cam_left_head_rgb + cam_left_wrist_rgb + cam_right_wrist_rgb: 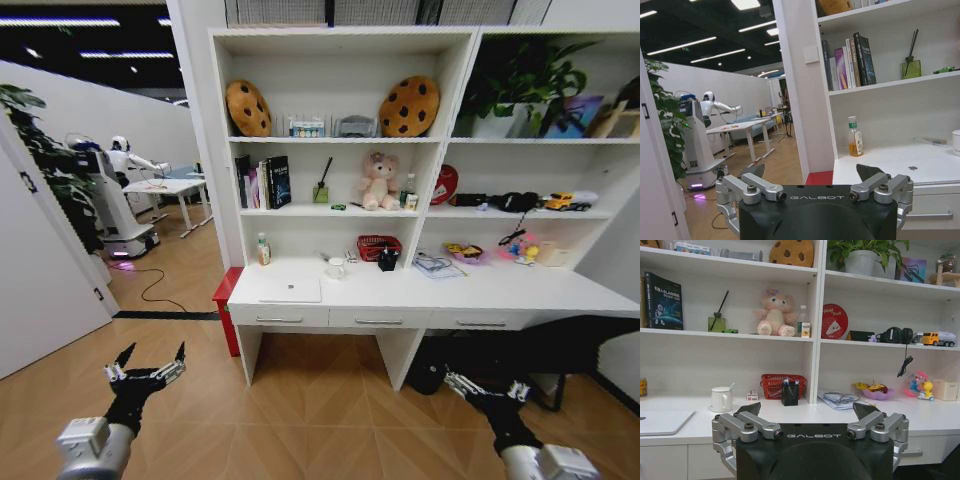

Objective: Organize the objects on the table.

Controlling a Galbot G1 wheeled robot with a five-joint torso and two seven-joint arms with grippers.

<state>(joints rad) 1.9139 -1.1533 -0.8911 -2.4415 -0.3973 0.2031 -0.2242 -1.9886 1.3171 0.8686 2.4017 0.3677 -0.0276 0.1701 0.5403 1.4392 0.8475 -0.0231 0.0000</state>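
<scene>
This is a robot test lab set up like a home office. White shelving [340,140] and a counter [440,290] hold toys and books. Another robot [110,195] stands beside worktables under ceiling strip lights.

Bright ceiling strip lights [715,55], sharp focus; head view edges bowed

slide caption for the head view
Both grippers, left and right, held open short of the white desk with the laptop.

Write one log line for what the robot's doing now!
left gripper: open, off desk | right gripper: open, off desk | laptop: closed on table
</scene>
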